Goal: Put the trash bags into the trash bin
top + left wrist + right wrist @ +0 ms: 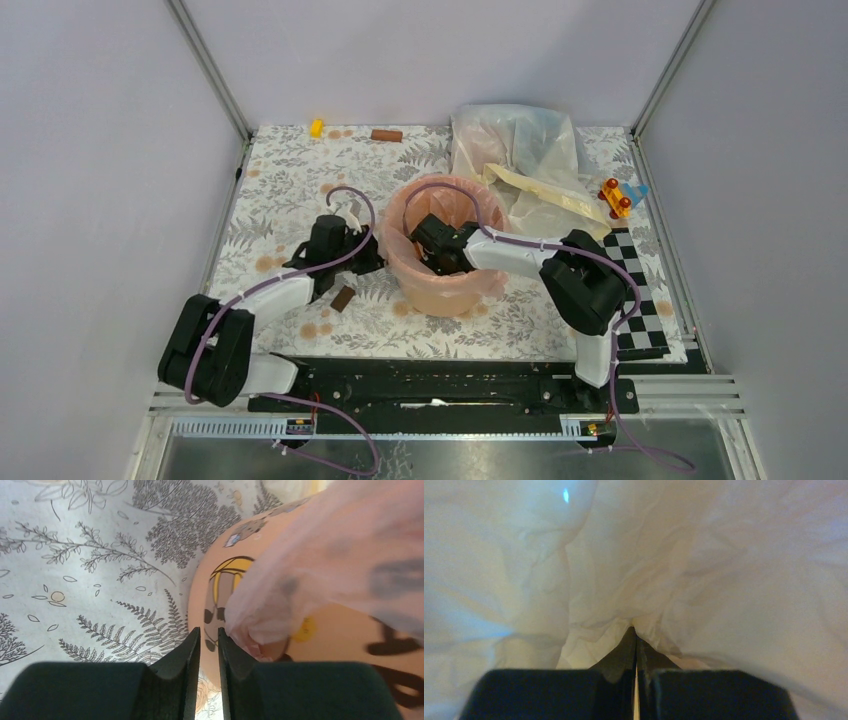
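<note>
The trash bin (440, 288), a peach-orange bucket, stands upright mid-table. The pale-pink trash bag (492, 278) lines it and hangs over the rim. My right gripper (432, 252) reaches down inside the bin. In the right wrist view it (635, 629) is shut, tips pressed into the crinkled bag film (704, 555), which fills that view. My left gripper (372, 256) sits low against the bin's left side. In the left wrist view it (209, 630) stands slightly open with nothing between the fingers, beside the printed bin wall (345, 630) and the overhanging bag (325, 550).
A clear whitish bag (520, 135) and a cream-yellow bag (545, 192) lie behind the bin on the right. A small toy (620, 198) and a checkered board (640, 290) are at the right edge. A brown block (342, 298) lies near the left arm. Two small items (386, 135) sit at the back.
</note>
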Controlling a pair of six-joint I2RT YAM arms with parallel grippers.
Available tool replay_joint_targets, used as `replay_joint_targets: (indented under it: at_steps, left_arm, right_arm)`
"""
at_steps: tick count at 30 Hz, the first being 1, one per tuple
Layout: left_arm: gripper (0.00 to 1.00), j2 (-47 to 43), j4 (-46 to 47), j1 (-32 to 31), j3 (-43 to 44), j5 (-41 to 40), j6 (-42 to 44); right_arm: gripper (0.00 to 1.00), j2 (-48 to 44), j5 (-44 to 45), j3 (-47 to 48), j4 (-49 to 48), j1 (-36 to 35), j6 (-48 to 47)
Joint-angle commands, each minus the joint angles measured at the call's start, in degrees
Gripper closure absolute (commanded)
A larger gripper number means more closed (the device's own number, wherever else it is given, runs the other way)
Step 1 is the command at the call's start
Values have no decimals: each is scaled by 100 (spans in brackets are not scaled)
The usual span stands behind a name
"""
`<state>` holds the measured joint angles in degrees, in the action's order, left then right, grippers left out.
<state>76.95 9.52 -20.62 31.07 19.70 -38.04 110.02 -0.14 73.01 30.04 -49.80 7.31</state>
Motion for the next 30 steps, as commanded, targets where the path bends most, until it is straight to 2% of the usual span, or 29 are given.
replay_joint_targets:
  at_steps: [1, 7, 14, 24, 30]
  left_arm:
    - [78, -455, -200, -21, 399, 24, 48]
    - [79, -389, -306, -21, 440, -44, 121]
    - [80, -226, -216, -21, 365, -163, 128]
    - [81, 235, 110, -38, 154, -234, 178]
    - [80, 204, 93, -38, 95, -315, 262]
  right_arm:
    - [100, 213, 153, -14, -77, 32, 49]
    - [100, -399, 435, 63, 146, 32, 231]
    - [92, -1197, 608, 205, 429, 22, 385]
    - [84, -1419, 872, 534, 763, -33, 490]
    - [82, -2014, 1608, 1029, 1015, -34, 665]
